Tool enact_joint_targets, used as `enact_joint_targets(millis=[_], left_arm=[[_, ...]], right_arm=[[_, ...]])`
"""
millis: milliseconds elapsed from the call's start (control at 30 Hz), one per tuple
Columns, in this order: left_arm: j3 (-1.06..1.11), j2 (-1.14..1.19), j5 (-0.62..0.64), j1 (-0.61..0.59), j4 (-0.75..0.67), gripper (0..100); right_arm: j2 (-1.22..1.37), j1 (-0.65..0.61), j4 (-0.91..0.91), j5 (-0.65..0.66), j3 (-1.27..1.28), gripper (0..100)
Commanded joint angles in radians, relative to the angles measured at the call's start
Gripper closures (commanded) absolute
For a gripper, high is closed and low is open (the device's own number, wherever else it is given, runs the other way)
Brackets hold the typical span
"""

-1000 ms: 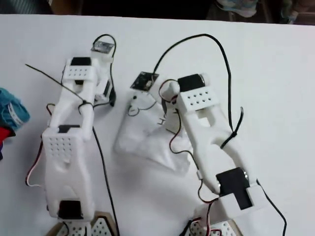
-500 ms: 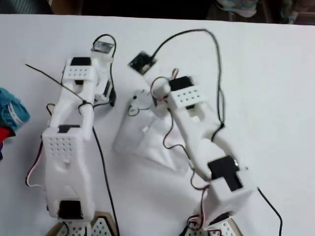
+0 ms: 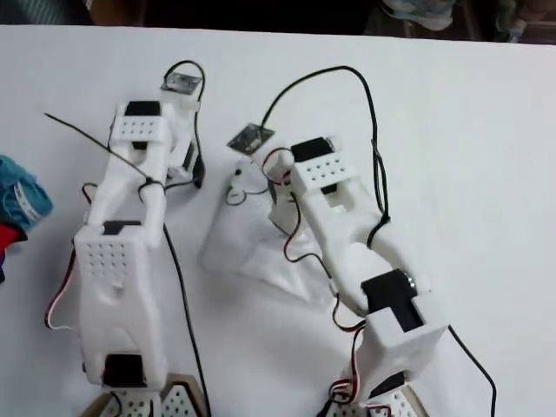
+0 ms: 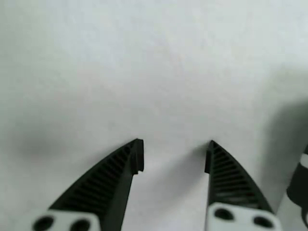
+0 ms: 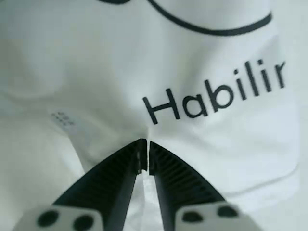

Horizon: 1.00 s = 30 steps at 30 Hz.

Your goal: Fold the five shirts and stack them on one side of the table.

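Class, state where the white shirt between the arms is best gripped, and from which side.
Pinch a raised fold of the white shirt, coming down from above: it lies rumpled on the table, so only ridges offer a bite. The right gripper is shut on one.

bright, even light washes the white table [image 3: 486, 130] almost to glare; soft grey shadows pool beside the left gripper [image 4: 173, 154].
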Motion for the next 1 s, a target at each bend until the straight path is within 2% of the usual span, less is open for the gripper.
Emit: enact_joint_targets(millis=[0, 267, 367, 567, 767, 967], left_arm=[[-0.01, 0.006, 0.008, -0.003, -0.031, 77], [-0.01, 0.006, 0.008, -0.003, -0.031, 77], [-0.01, 0.006, 0.008, -0.003, -0.031, 77], [-0.01, 0.006, 0.008, -0.003, -0.032, 77], [-0.01, 0.006, 0.008, -0.003, -0.037, 77], [-0.01, 0.006, 0.008, -0.003, -0.037, 77]], right_arm=[[-0.071, -0.007, 0.082, -0.003, -0.015, 97.8], [-0.081, -0.007, 0.206, -0.002, 0.018, 97.8], [-0.104, -0.007, 0.199, 0.054, 0.118, 97.8], [-0.352, -0.002, 0.101, 0.08, 0.318, 97.8], [-0.616, -0.001, 0.081, 0.075, 0.344, 97.8], [-0.599, -0.028, -0.101, 0.071, 0.427, 97.8]])
